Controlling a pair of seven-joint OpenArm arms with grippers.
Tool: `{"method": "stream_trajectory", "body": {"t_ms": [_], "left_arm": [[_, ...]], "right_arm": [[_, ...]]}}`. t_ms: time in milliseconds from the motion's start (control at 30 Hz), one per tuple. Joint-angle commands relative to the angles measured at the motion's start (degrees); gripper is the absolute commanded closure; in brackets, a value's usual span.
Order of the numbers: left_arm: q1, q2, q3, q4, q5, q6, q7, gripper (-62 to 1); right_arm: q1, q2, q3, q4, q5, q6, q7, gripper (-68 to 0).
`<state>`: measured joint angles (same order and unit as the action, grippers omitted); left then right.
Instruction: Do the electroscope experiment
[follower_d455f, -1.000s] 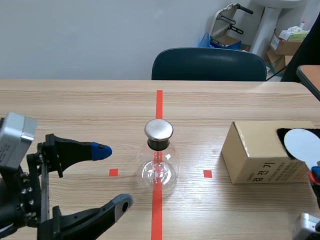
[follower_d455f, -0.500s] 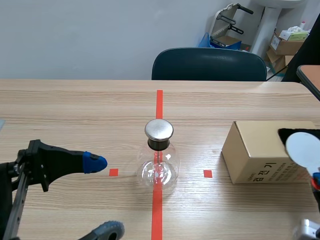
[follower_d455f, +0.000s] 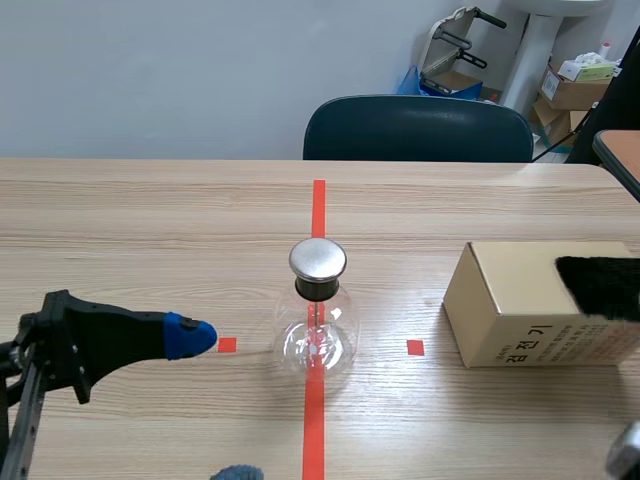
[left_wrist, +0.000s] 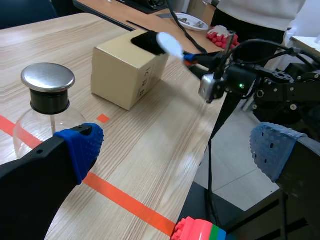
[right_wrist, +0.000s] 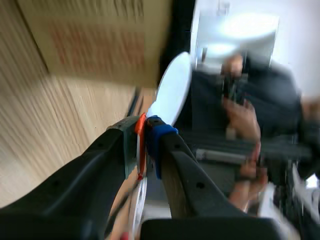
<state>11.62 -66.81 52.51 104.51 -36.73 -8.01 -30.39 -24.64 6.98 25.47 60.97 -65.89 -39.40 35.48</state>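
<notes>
Since the flask (follower_d455f: 318, 335) is thin, round glass, I judge it light, slick, fragile and easy to tip; its metal cap (follower_d455f: 318, 259) is a part to touch, not to squeeze. It stands at mid-table, with the box (follower_d455f: 510, 305) near it. The left gripper (left_wrist: 175, 150) gapes wide and empty just beside the flask. The right gripper (right_wrist: 144, 131) is pinched on the thin stem of a white disc (right_wrist: 174, 87), beyond the box.

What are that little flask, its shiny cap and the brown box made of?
Flask: probably clear glass, see-through with bright glints. Cap: likely metal, with a dull silvery sheen. Box: matt brown cardboard, by its look.
</notes>
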Motion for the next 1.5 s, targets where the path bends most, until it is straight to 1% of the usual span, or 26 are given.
{"method": "stream_trajectory", "body": {"t_ms": [0, 100, 167, 200, 300, 333, 367, 467, 533, 567, 600, 667, 733, 767, 900, 933, 967, 1000, 1100, 1133, 1167, 1300, 1333, 1367, 1400, 1467], "left_arm": [[0.11, 0.76, -0.13, 0.94, -0.37, -0.09, -0.66, -62.3], [0.13, 1.42, -0.13, 0.94, -0.33, 0.17, 0.13, -62.3], [0.13, 1.75, -0.13, 0.94, 0.07, 0.17, 0.26, -62.3], [0.13, 1.92, -0.13, 0.94, 0.09, 0.15, 0.24, -62.3], [0.11, 2.03, -0.13, 0.94, 0.28, 0.17, -0.33, -62.3], [0.11, 2.03, -0.13, 0.94, 0.28, 0.17, -0.44, -62.3], [0.11, 2.03, -0.13, 0.94, 0.33, 0.17, -0.48, -62.3], [0.11, 2.01, -0.13, 0.94, 1.6, 0.17, -0.63, -62.3], [0.11, 2.01, -0.13, 0.94, 1.84, 0.17, -0.7, -62.3], [0.11, 2.01, -0.13, 0.94, 1.84, 0.17, -0.7, -62.3], [0.11, 2.01, -0.13, 0.94, 1.84, 0.11, -0.68, -62.3], [0.11, 2.03, -0.13, 0.94, 1.81, -0.33, -0.7, -62.3], [0.11, 2.03, -0.13, 0.94, 1.79, -0.7, -0.7, -62.3], [0.11, 2.03, -0.13, 0.94, 1.77, -0.72, -0.7, -62.3], [0.11, 2.05, -0.13, 0.94, 1.77, -0.7, -1.81, -62.3], [0.11, 2.05, -0.13, 0.94, 1.75, -0.7, -2.08, -62.3], [0.11, 2.16, -0.13, 0.94, 1.68, -0.7, -2.21, -62.3], [0.11, 2.21, -0.13, 0.94, 1.53, -0.72, -2.19, -62.3], [0.11, 2.19, -0.13, 0.94, 1.57, -0.7, -2.16, -62.3], [0.11, 2.19, -0.13, 0.94, 1.57, -0.7, -2.16, -62.3], [0.11, 2.19, -0.13, 0.94, 1.55, -0.68, -2.19, -62.3], [0.13, 2.38, -0.13, 0.94, 1.53, -0.74, -2.1, -62.3], [0.13, 2.45, -0.13, 0.94, 1.42, -0.74, -2.19, -62.3], [0.13, 2.54, -0.13, 0.94, 1.31, -0.72, -2.19, -62.3], [0.13, 2.67, -0.13, 0.94, 1.31, -0.79, -2.14, -62.3], [0.13, 2.95, -0.13, 0.94, 1.33, -1.44, -2.16, -62.3]], "right_arm": [[-0.13, 0.66, -0.04, 0.52, -1.22, -0.02, 4.87, -1.0], [0.07, 0.79, -0.04, 0.55, -1.62, -0.26, 16.44, -1.0], [0.04, 0.63, -0.04, 0.59, -1.36, -0.46, 18.38, -1.0], [0.0, 0.37, -0.04, 0.59, -0.79, -0.52, 15.76, -1.0], [0.0, 0.0, -0.04, 0.57, -0.13, -0.59, 3.1, -1.0], [0.0, 0.13, -0.04, 0.57, -0.13, -0.63, 2.12, -1.0], [0.0, 0.33, -0.04, 0.57, -0.26, -0.68, 3.28, -1.0], [0.46, 0.63, -0.04, 0.61, -0.59, -1.29, 14.38, -1.0], [0.68, 0.57, -0.04, 0.63, -0.52, -2.54, 18.08, -1.0], [0.68, 0.33, -0.04, 0.63, -0.2, -2.86, 17.59, -1.0], [0.66, 0.09, -0.04, 0.63, 0.37, -3.04, 14.82, -1.0], [0.66, -0.13, -0.04, 0.63, 0.5, -2.99, 6.34, -1.0], [0.48, 0.04, -0.04, 0.63, 0.24, -3.02, 2.08, -1.0], [0.5, 0.31, -0.04, 0.63, -0.13, -3.02, 2.67, -1.0], [0.83, 0.63, -0.04, 0.85, -0.96, -3.06, 15.19, -1.0], [0.83, 0.61, -0.04, 0.96, -0.92, -3.06, 16.35, -1.0], [0.83, 0.61, -0.04, 0.96, -0.81, -3.06, 16.04, -1.0], [0.81, 0.5, -0.04, 0.96, -0.44, -3.04, 13.51, -1.0], [0.81, 0.13, -0.04, 0.94, -0.48, -2.91, 0.7, -1.0], [0.81, 0.15, -0.04, 0.94, -0.98, -2.75, -0.76, -1.0], [0.81, 0.2, -0.04, 0.94, -1.42, -2.82, -0.15, -1.0], [0.98, 0.63, -0.04, 0.96, -1.81, -3.06, 14.14, -1.0], [1.01, 0.63, -0.04, 0.96, -1.66, -3.3, 15.69, -1.0], [1.01, 0.46, -0.04, 0.96, -1.46, -3.72, 15.34, -1.0], [0.96, 0.2, -0.04, 0.96, -1.11, -4.04, 12.28, -1.0], [0.96, -0.2, -0.04, 0.96, -1.22, -4.04, 2.97, -1.0]]}}
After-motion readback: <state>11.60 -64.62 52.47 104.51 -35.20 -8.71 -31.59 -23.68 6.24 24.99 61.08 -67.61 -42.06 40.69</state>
